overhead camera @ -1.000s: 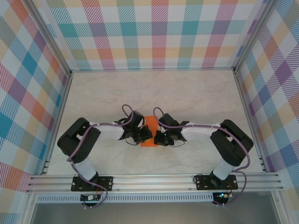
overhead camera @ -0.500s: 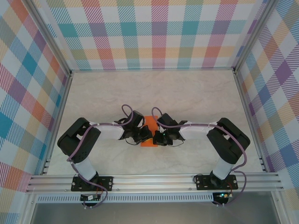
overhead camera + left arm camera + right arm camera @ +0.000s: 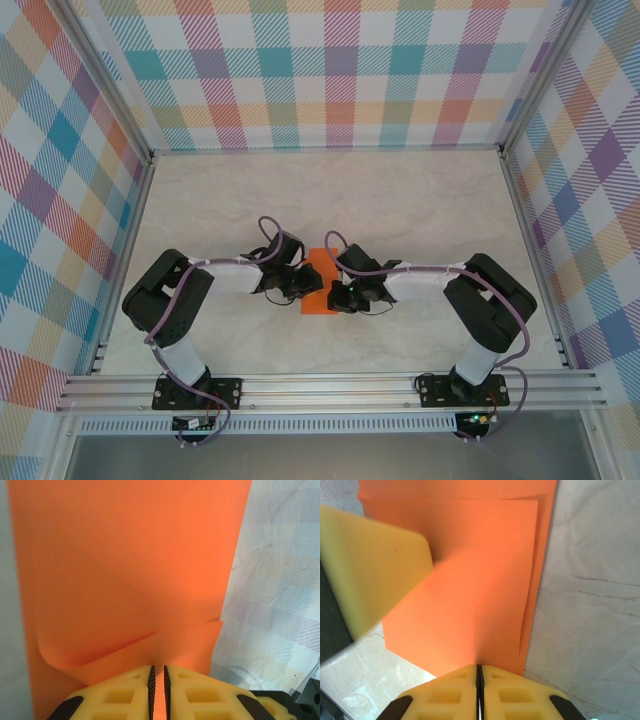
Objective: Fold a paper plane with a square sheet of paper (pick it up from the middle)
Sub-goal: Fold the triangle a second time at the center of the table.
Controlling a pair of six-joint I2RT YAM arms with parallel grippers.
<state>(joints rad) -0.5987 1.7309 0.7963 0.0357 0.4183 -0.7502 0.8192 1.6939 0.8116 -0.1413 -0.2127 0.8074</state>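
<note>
The square sheet of paper (image 3: 322, 270) is bright orange and lies folded into a narrow strip on the table between my two grippers. In the left wrist view the paper (image 3: 130, 565) has a near flap curling up to my left gripper (image 3: 158, 667), whose jaws stand a thin slit apart with orange showing in the gap. My left gripper (image 3: 303, 287) sits at the strip's left side. My right gripper (image 3: 338, 295) is at its right side. Seen from its wrist camera, the right gripper (image 3: 478, 666) is shut on the near edge of the paper (image 3: 480, 580). The left gripper's yellow finger (image 3: 375, 565) overlaps the sheet's left edge.
The pale marble tabletop (image 3: 400, 200) stretches to checkered walls (image 3: 330, 80) at the back and sides. An aluminium rail (image 3: 330, 385) with both arm bases runs along the near edge.
My left gripper has shifted slightly toward the back, still at the left side of the orange strip. My right gripper is still at the paper's right side.
</note>
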